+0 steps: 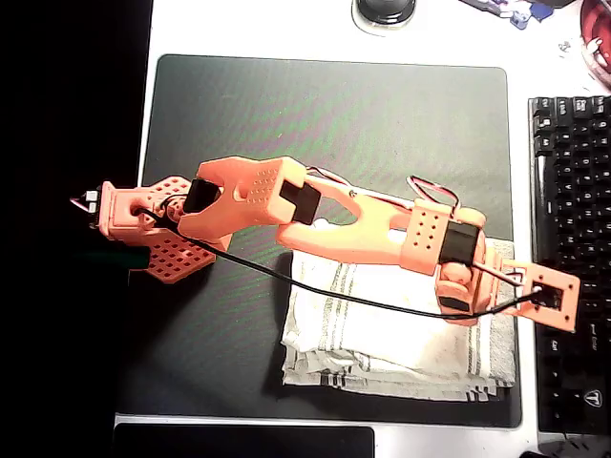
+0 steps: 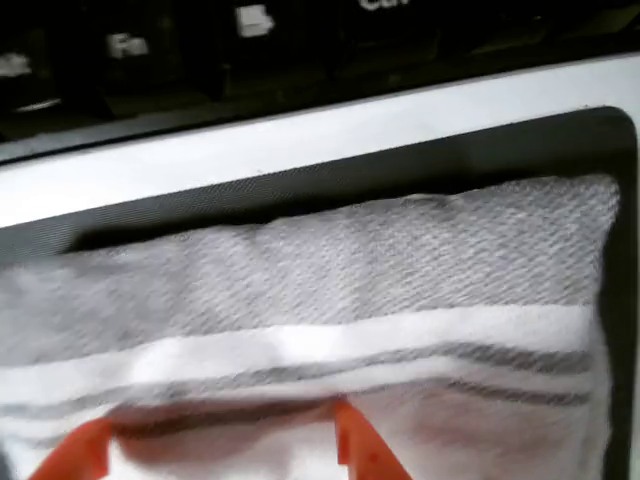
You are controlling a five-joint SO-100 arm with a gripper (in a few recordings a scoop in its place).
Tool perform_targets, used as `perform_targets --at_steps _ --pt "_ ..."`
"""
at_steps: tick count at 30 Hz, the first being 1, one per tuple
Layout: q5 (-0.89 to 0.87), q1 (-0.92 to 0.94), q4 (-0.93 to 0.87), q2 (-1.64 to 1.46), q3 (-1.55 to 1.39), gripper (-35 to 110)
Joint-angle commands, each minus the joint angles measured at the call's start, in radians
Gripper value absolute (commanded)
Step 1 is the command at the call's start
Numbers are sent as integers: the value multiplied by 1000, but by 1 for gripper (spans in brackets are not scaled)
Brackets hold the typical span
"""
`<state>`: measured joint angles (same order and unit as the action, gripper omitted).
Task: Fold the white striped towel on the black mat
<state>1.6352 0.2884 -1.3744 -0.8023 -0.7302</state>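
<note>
**Overhead view and wrist view: soft towel, already layered, claw low over its keyboard-side edge**

Overhead view: the white striped towel (image 1: 382, 329) lies on the black mat (image 1: 334, 114), in the mat's corner nearest the keyboard (image 1: 573, 267) and the front edge of the white worktop (image 1: 248, 29). Stacked edges along its front side suggest it is already doubled at least once, though I cannot count the layers. The orange arm reaches across the mat from its base on the far side from the keyboard, and the claw (image 1: 492, 286) sits over the towel's edge closest to the keyboard. From above I cannot tell how far apart the fingers stand or whether they pinch cloth.

Wrist view: the towel (image 2: 330, 300) spreads across the lower part, its woven texture and grey stripes clear; a strip of mat (image 2: 300, 180), then worktop (image 2: 300, 135), then keyboard keys (image 2: 130, 45) lie beyond it. Two orange finger parts show at the bottom, touching or just above the cloth, with cloth between them. The claw (image 2: 220, 450) looks partly open, yet whether it grips a fold I cannot tell.

Handling, as a judgement: the cloth is light, limp and not fragile; it will sag and drag, and layers may slide apart. A hold on the thick edge or a corner nearest the keyboard, catching all layers, seems best.
</note>
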Motion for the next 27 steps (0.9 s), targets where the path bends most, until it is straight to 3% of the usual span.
perform_targets --at_steps 1,10,19,27 --pt "37 44 63 -6 40 36" --pt "52 49 245 71 -54 39" --pt "32 34 150 26 -43 38" --pt "114 77 95 -212 -181 38"
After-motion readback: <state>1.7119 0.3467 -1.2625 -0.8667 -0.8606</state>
